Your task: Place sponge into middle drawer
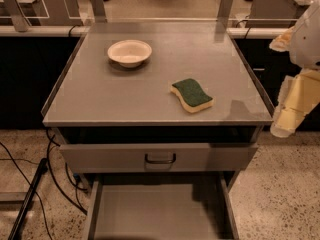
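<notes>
The sponge (192,95) lies flat on the grey cabinet top (100,94), right of centre near the front edge, with its dark green face up and its pale yellow body showing at the rim. The middle drawer (157,211) is pulled out at the bottom of the view, showing a plain grey floor and low side walls. My gripper (290,111) hangs at the right edge of the view, beside the cabinet's right front corner. It is to the right of the sponge, not touching it, and holds nothing.
A round cream bowl (129,52) stands on the cabinet top at the back left. Above the open drawer sits a drawer front with a small dark loop handle (160,158). Dark cables (30,184) run over the speckled floor at the left.
</notes>
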Controlling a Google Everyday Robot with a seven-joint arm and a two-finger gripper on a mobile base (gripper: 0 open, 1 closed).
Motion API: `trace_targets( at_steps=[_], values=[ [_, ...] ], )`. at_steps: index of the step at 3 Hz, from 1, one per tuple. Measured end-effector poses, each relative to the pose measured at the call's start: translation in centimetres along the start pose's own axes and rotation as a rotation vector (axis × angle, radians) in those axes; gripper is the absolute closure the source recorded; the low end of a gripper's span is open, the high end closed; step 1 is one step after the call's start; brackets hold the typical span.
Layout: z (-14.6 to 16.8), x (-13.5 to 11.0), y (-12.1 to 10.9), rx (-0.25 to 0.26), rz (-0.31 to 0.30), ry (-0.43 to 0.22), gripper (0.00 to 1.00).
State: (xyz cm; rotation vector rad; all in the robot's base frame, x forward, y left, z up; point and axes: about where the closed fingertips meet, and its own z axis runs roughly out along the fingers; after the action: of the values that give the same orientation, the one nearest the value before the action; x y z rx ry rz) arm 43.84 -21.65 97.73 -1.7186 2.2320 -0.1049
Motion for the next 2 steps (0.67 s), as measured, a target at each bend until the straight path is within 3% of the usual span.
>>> trace_targets(
  at_steps=[1,2],
  values=[
    [-0.06,-0.02,-0.05,0.005,0.004,0.001,0.00],
    [0.64,-0.73,-0.78,0.035,0.077,-0.049,0.00]
  ],
)
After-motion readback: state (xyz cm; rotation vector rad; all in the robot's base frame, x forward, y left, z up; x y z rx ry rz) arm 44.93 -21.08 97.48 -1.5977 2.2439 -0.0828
